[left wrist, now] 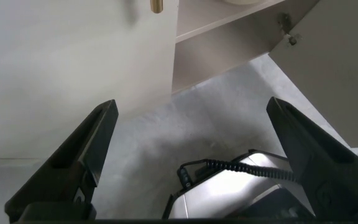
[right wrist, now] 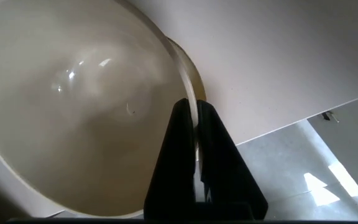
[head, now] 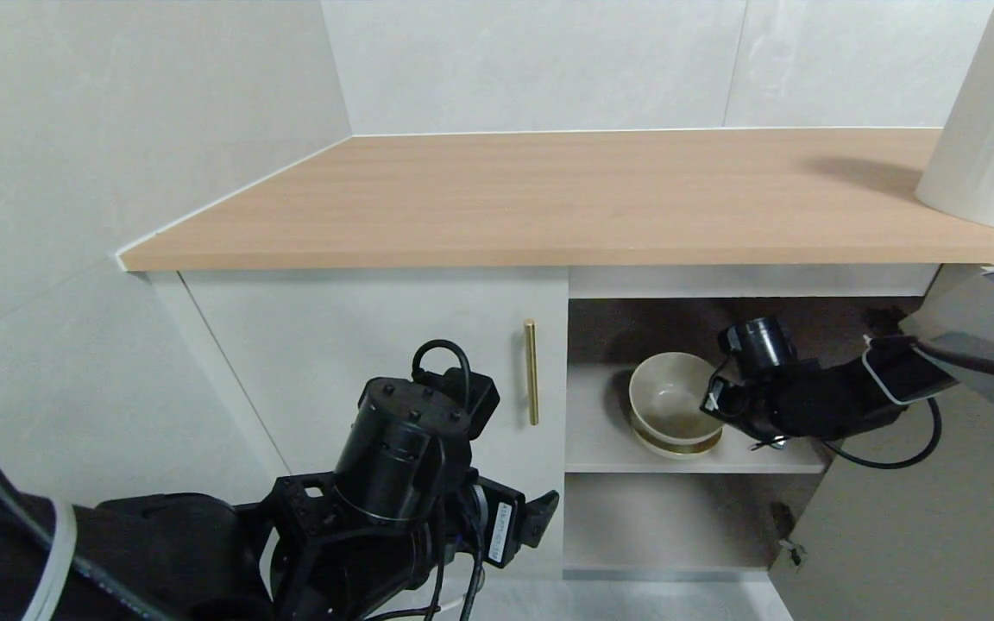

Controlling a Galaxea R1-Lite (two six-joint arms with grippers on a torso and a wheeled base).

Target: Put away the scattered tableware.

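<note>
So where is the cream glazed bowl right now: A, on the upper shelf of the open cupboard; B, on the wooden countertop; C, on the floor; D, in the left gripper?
A: the cream glazed bowl rests on a gold-rimmed dish on the white upper shelf, rim pinched by the right gripper.

A cream bowl (head: 668, 398) (right wrist: 73, 106), glossy and empty, is sitting tilted on the upper shelf (head: 600, 444) in the open right half of the cabinet (head: 359, 345), its mouth facing up and toward the near side. The right gripper (head: 711, 404) (right wrist: 196, 124) is pinching its right rim. Its base is resting in a shallower gold-rimmed dish (head: 678, 447) that is lying flat on the shelf.
</note>
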